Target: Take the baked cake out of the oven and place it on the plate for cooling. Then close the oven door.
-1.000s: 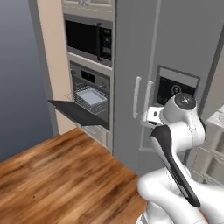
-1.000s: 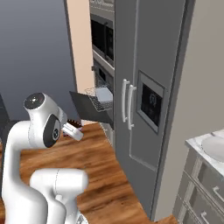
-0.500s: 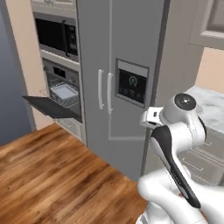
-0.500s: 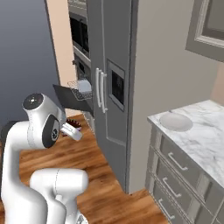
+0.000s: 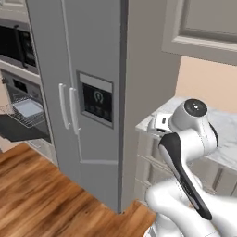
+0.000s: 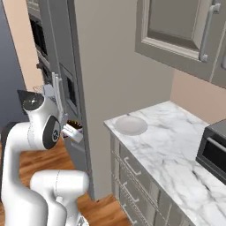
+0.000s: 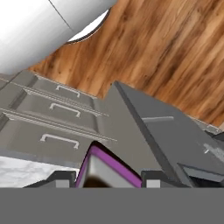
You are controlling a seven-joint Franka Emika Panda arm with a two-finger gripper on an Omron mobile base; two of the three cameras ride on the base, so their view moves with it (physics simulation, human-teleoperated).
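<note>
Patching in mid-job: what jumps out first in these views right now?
The oven door hangs open at far left of the left base view, with the rack and an empty-looking tray pulled out. In the hand view the gripper has a purple-edged, dark brown piece, likely the cake, between its fingers. A round plate waits on the marble counter beside the tall grey fridge.
</note>
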